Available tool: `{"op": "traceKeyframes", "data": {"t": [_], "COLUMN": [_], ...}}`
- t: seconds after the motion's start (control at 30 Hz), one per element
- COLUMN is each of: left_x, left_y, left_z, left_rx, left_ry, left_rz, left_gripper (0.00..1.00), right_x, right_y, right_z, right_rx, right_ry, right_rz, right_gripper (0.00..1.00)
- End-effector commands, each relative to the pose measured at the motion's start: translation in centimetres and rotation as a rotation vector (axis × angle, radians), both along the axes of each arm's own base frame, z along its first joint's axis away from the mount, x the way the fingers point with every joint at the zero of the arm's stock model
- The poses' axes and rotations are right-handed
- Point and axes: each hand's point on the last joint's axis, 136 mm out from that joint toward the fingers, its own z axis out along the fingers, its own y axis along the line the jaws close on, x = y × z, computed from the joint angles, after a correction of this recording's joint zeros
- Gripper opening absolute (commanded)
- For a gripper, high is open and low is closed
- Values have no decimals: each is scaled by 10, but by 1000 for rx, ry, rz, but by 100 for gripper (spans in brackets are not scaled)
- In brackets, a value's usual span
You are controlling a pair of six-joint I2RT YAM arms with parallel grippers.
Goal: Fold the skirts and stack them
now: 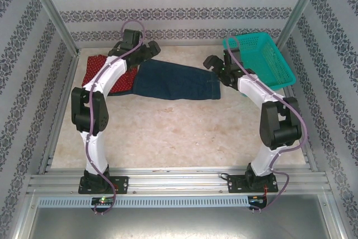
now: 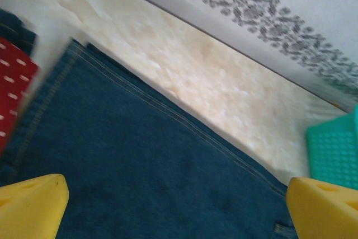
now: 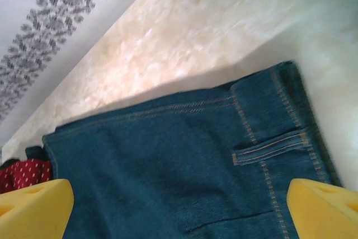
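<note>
While both arms reach over the far half of the pale stone-patterned table, the task stands partway through, as judged from the layout. In the top view, the dark blue denim skirt lies flat at 12 o'clock on the table. The red cloth skirt with small white dots lies at 10 o'clock, its near edge meeting the denim under the left arm. The teal plastic mesh basket sits at 2 o'clock. A stack is formed, with the red skirt on a dark cloth, and whether the denim skirt is already folded over cannot be determined. Adding the denim skirt to the stack appears to remain. The left gripper hangs well above the denim with its yellow fingertips spread to the frame edges and nothing between them. The right gripper is likewise fully spread and empty over the waistband end. The top view gives the overall arrangement but is too coarse for stitching. The right wrist view resolves a belt loop, seam lines and a pocket slit. The left wrist view resolves the stitched edge of the denim and, at 10 o'clock of its frame, a further dark cloth edge under the red skirt; its identity cannot be determined.
</note>
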Motion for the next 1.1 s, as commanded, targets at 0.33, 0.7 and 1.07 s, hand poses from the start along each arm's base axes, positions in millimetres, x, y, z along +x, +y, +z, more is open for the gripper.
{"op": "traceKeyframes", "data": {"t": [0.33,0.7,1.07], "left_x": [-40,-184,-203], "left_y": [-23,-55,-64], "left_z": [-136,-155,-76], "left_rx": [-27,-71,-72], "left_ry": [321,463,376], "left_rz": [-64,-100,-185], "left_gripper": [100,100,100], "right_x": [-1,-87,-94], "right_y": [21,-8,24], "right_z": [-101,-92,-31], "right_rx": [8,-74,16], "right_ry": [313,378,225], "right_rz": [75,155,195], "right_gripper": [98,98,98]}}
